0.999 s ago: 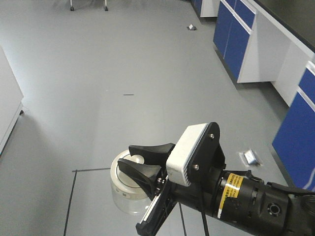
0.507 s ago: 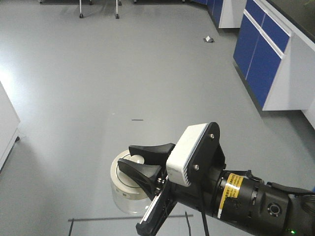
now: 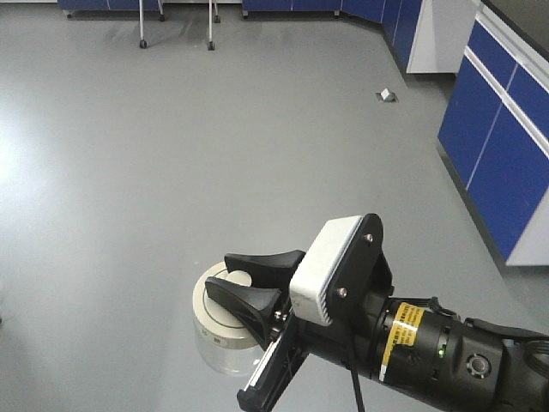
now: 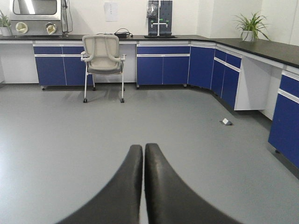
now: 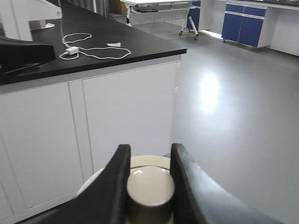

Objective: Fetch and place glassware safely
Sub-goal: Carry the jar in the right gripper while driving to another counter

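Glassware (image 3: 214, 352), lid knob (image 5: 150, 185) between right fingers (image 3: 244, 305)

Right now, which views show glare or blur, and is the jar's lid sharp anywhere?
Right wrist view: a bright glare patch on the floor; the right gripper is soft, the lid knob fairly clear. Left wrist view: the shut left gripper is blurred, the room sharp. Front view: the jar is sharp, its glass body faint.
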Tool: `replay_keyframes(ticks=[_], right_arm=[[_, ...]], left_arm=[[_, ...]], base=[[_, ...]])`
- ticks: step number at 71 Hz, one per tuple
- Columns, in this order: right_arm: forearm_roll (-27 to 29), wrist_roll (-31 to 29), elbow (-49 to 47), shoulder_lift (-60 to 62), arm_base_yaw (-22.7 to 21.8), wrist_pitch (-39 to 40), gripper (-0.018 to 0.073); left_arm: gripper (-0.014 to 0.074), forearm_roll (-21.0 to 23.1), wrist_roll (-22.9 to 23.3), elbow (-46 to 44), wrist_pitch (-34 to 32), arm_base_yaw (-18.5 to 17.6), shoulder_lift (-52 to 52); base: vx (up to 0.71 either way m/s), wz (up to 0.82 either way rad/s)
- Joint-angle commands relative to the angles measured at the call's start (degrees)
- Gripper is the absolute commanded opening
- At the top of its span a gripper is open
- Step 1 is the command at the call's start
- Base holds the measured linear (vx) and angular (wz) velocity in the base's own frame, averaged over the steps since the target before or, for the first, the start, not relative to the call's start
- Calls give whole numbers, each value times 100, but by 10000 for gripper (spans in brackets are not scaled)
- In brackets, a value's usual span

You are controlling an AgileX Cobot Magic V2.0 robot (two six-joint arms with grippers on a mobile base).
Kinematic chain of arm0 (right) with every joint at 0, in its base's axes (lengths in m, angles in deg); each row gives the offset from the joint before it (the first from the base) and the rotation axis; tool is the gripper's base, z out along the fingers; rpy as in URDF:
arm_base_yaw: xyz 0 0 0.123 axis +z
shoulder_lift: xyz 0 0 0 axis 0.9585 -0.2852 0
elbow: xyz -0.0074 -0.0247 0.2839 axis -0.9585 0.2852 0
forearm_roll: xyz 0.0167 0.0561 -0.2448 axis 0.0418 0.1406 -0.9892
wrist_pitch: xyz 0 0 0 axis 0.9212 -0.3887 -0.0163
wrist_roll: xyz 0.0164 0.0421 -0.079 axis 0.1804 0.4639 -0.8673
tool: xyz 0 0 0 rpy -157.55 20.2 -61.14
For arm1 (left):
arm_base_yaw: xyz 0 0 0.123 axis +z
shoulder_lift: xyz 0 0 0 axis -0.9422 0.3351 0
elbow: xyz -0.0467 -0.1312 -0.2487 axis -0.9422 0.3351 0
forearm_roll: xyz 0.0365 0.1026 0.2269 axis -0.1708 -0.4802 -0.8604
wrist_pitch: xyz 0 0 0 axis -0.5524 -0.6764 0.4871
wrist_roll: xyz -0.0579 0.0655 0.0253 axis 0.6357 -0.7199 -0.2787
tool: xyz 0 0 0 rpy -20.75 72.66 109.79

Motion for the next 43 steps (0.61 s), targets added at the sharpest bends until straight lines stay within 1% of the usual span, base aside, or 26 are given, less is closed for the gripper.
replay_keyframes(ticks=[1, 43], right_arm=[[79, -42, -169, 204, -5, 579, -3], [79, -42, -169, 187, -5, 586, -3]], left_arm=[[-7, 52, 41, -177, -399, -29, 51], [-7, 52, 41, -177, -404, -29, 55]], base=[[68, 2], [70, -1]])
